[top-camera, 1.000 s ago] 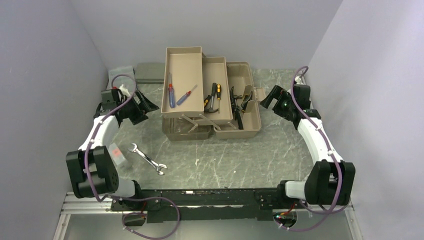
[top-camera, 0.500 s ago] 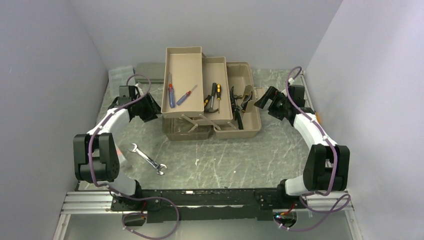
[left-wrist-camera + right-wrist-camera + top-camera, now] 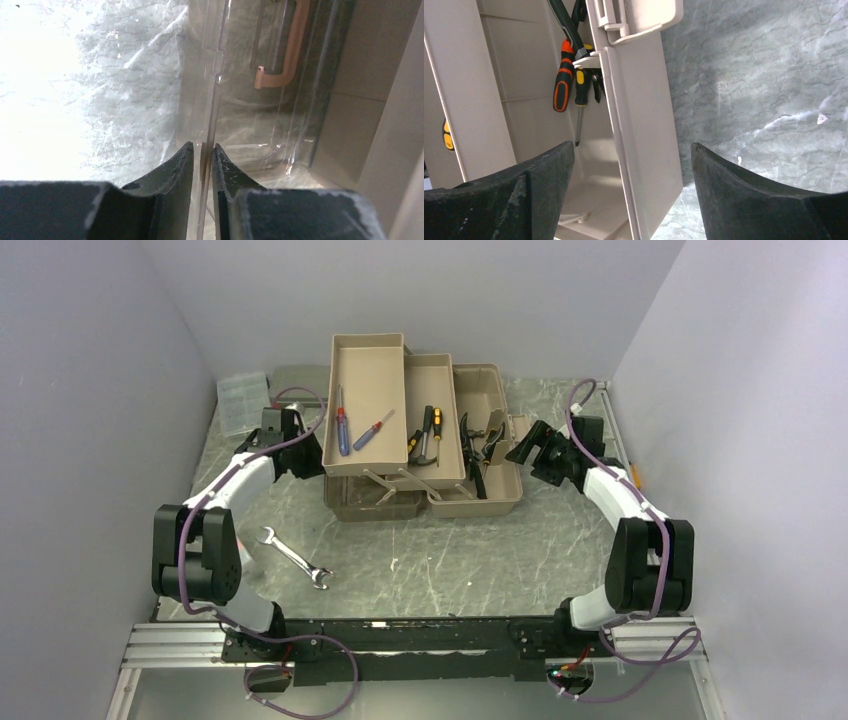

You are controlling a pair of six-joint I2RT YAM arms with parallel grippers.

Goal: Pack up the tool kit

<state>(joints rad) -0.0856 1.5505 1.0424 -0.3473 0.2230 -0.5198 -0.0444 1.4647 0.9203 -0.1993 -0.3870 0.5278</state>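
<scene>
Toolbox (image 3: 480, 506) lies open.
Left hand (image 3: 203, 160) pinches the lid (image 3: 235, 115) edge; right hand (image 3: 631, 146) gapes open astride the toolbox wall.

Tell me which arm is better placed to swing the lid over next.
Left, probably. The left gripper is pinched on the edge of the translucent lid, so it is placed to swing it. The right gripper stands open astride the toolbox side wall, not touching the lid.

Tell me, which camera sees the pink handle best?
The left wrist camera. The pink handle shows close up there, through the smoky lid whose edge the left gripper pinches. The top camera does not show it, and the right wrist camera sees only the toolbox's other side.
</scene>
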